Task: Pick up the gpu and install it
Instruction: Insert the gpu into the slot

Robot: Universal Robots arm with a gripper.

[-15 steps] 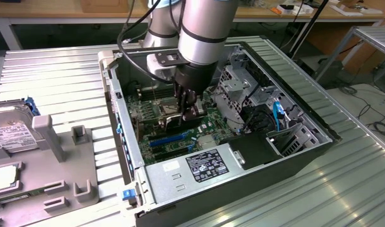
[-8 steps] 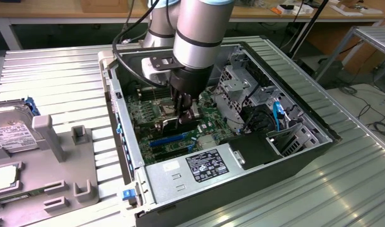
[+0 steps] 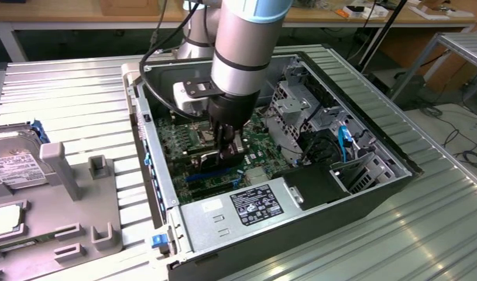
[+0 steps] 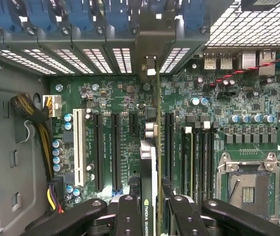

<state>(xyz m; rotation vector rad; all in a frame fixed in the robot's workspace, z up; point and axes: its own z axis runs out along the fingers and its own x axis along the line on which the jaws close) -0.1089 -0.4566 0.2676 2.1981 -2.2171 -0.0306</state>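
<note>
While the black-fingered gripper (image 4: 152, 209) reaches down into the open black metal computer case (image 3: 363, 205), its two fingers (image 4: 130, 214) are pinched on the gpu (image 4: 149, 167), a thin flat expansion card with a green circuit-board edge. In the wrist view the card shows edge-on, with a green logo label near the fingers and its far end reaching up to the row of perforated rear slot covers (image 4: 100, 56). It stands upright over the green motherboard (image 4: 125, 98), in line with the gap between the long black expansion slots (image 4: 116, 152) and the next black slot beside the memory sockets. Whether its lower edge touches a slot cannot be told. A long white slot (image 4: 79, 147) lies well apart on one side and the square silver processor socket (image 4: 248, 184) on the other. In the exterior view the case lies on its side on the ribbed metal desk (image 3: 74, 93), and the card (image 3: 221, 159) hangs under the gripper (image 3: 226, 140) near the case's middle. The silver power supply with a black label (image 3: 238, 208) sits at the near end, and a silver boxy hard drive (image 3: 11, 161) rests at the exterior view's left.
</note>
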